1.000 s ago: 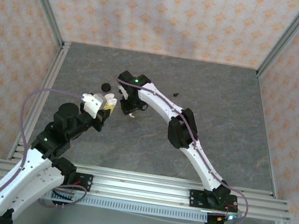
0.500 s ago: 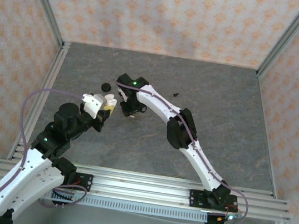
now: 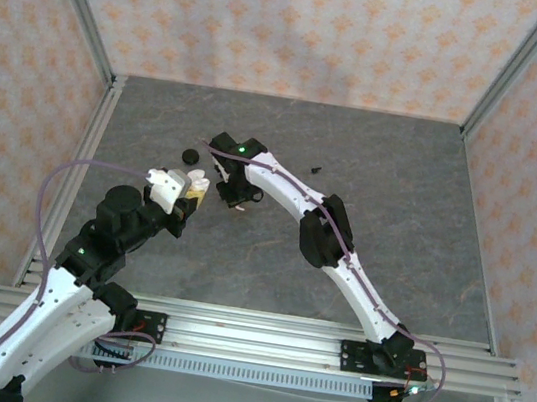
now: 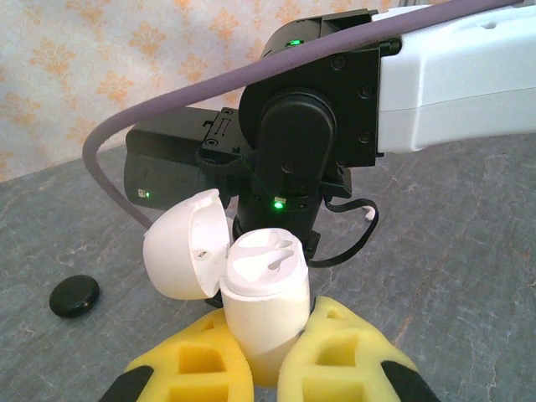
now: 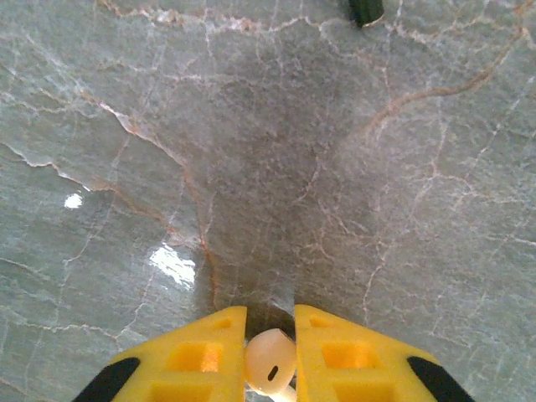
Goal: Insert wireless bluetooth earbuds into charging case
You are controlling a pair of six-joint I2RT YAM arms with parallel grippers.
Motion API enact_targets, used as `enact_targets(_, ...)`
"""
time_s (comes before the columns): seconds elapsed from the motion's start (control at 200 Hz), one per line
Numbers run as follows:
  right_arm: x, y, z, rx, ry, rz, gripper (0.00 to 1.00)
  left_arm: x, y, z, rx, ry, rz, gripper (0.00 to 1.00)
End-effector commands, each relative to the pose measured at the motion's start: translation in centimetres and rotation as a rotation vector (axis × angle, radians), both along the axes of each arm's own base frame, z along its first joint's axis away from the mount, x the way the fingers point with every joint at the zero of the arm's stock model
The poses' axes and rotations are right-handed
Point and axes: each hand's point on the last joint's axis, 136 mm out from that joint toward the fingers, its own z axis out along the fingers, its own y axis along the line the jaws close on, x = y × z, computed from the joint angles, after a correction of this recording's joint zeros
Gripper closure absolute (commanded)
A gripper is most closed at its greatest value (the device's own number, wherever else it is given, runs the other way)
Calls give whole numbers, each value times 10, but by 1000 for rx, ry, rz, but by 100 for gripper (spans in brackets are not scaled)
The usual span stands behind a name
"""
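Observation:
My left gripper (image 4: 270, 339) is shut on the white charging case (image 4: 264, 293), holding it upright with its lid (image 4: 184, 243) swung open to the left and the two sockets showing. From above, the left gripper (image 3: 193, 190) sits at the table's left-middle. Just right of it, my right gripper (image 3: 237, 199) points down at the table. In the right wrist view, a white earbud (image 5: 270, 358) lies on the table, and the right gripper (image 5: 270, 335) is closing on it with both yellow fingers (image 5: 201, 360) at its sides. A black earbud (image 3: 316, 170) lies further right.
A black round object (image 3: 191, 156) lies on the grey marbled table (image 3: 376, 157) behind the left gripper, also visible from the left wrist (image 4: 74, 295). The right arm's wrist (image 4: 301, 126) hangs close in front of the case. Patterned walls enclose the table.
The right gripper's fingers have closed in on the white earbud. The left gripper and case have stayed in place.

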Motion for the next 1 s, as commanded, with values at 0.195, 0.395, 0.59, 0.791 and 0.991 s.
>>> enact_targets(0.195, -12, -11, 31, -14, 4, -88, 86, 5, -4, 9, -3, -26, -12, 100)
enact_targets(0.395, -1, -17, 62, 64, -32, -175, 86, 11, -11, 13, -36, -26, -24, 100)
enact_targets(0.59, 10, -27, 100, 195, -64, -302, 88, 14, -15, 21, -66, -57, -36, 100)
enact_targets(0.791, 21, -37, 167, 418, -185, -420, 89, 21, -21, 39, -101, -122, -53, 100)
enact_targets(0.991, 19, -44, 247, 725, -328, -522, 89, 39, -36, 63, -135, -172, -93, 100)
